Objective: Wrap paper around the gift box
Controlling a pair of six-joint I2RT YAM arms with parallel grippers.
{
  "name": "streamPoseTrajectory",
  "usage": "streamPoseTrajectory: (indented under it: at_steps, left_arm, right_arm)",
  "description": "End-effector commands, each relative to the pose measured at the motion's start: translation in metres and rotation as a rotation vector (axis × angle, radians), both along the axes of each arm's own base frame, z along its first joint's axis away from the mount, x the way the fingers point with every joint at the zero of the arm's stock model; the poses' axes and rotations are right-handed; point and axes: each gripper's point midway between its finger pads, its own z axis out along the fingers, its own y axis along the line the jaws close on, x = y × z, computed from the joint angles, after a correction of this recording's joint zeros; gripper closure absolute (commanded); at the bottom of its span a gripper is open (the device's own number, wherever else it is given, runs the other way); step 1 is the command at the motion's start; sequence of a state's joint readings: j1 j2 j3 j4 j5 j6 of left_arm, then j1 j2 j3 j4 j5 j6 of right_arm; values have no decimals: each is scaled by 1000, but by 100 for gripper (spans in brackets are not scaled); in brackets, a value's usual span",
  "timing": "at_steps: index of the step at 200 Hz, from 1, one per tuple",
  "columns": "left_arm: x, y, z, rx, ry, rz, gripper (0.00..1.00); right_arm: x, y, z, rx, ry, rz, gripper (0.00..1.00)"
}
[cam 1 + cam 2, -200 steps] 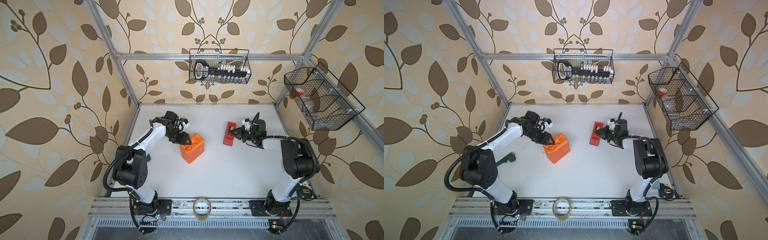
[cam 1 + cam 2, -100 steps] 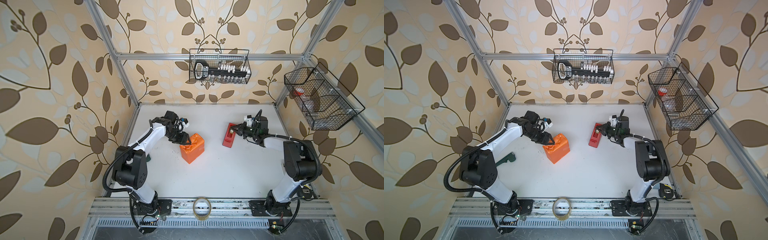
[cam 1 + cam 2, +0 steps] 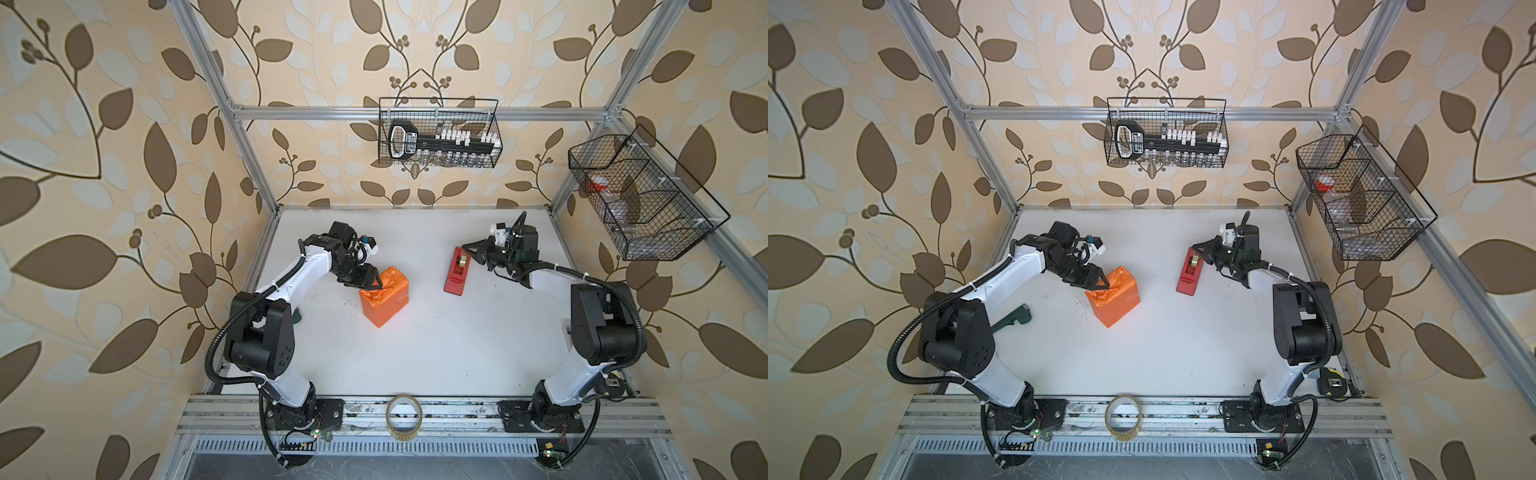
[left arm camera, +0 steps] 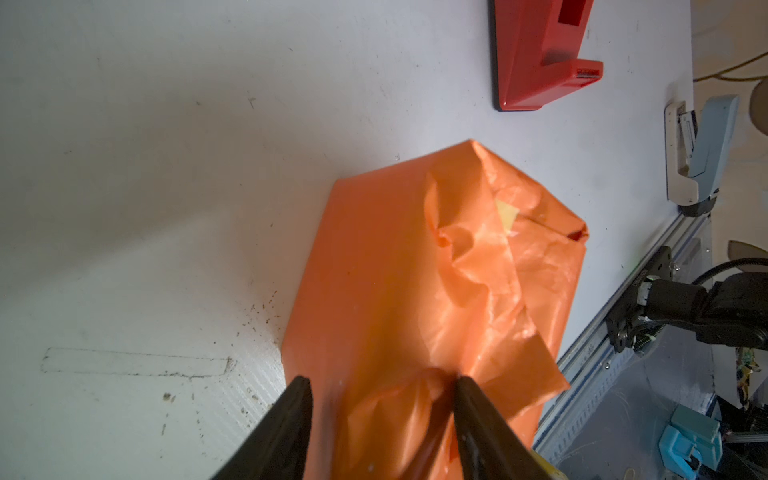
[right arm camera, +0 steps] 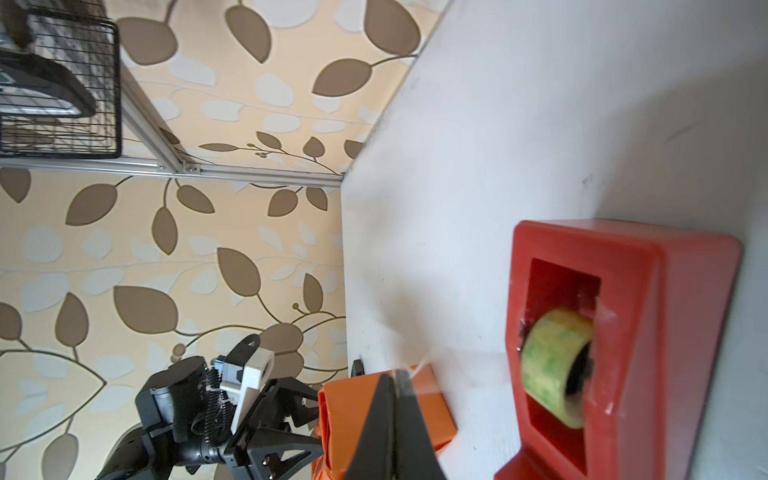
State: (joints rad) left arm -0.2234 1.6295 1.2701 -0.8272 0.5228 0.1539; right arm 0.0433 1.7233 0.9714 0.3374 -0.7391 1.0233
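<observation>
The left gripper (image 4: 382, 384) stands about half open. Its two black fingers (image 4: 291, 419) straddle the crumpled far-left end of the paper (image 4: 374, 270). One finger touches a raised fold there, but the jaws do not pinch it.

The right gripper (image 5: 395, 376) is fully closed. It pinches a strip of clear tape (image 5: 405, 380) at its tips, and the strip leads toward the tape roll (image 5: 552, 365) inside the red tape dispenser (image 5: 623, 332). Only the right wrist view shows this strip. In both top views the gripper tips (image 3: 465, 247) (image 3: 1196, 248) are just at the far end of the dispenser (image 3: 456, 272).

The gift box is almost completely covered by the orange paper (image 3: 386, 299), so hardly any of its own surface is visible. The parcel lies on the white table (image 3: 415, 353), left of the middle, and the dispenser stands well apart on its right.

The left wrist view adds a small yellow-tan patch (image 4: 507, 214) among the folds, and a blue-grey stapler (image 4: 698, 153) at the table edge.
</observation>
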Motion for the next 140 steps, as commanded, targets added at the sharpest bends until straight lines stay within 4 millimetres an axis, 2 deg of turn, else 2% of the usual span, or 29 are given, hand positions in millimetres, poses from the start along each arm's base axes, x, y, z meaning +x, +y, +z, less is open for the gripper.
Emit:
streamPoseTrajectory:
  at_steps: [1,16,27,48,64,79,90,104,128,140]
  left_arm:
    - [-14,19,-13,110,34,3,44]
    - [-14,18,-16,109,39,3,44]
    - [-13,18,-14,109,39,5,44]
    - [-13,18,-13,107,36,3,44]
    - [-13,18,-17,108,44,3,44]
    - [-13,17,-13,105,43,4,44]
    - [-13,17,-12,103,41,3,44]
    - [-13,17,-16,104,46,3,44]
    - [-13,17,-12,102,41,5,44]
    - [-13,17,-13,102,40,4,44]
  right_arm:
    - [6,3,-2,9,-19,3,100]
    - [6,2,-10,-6,-2,-3,100]
    - [4,4,-9,6,3,-7,100]
    - [1,7,10,2,-22,7,100]
    - [2,6,32,6,-56,1,100]
    - [3,6,50,24,-79,-6,100]
    - [3,7,56,18,-95,0,100]
    - [1,7,43,-15,-75,3,100]
    - [-6,6,3,-13,-5,-6,100]
    - [-8,6,-9,-19,17,-6,100]
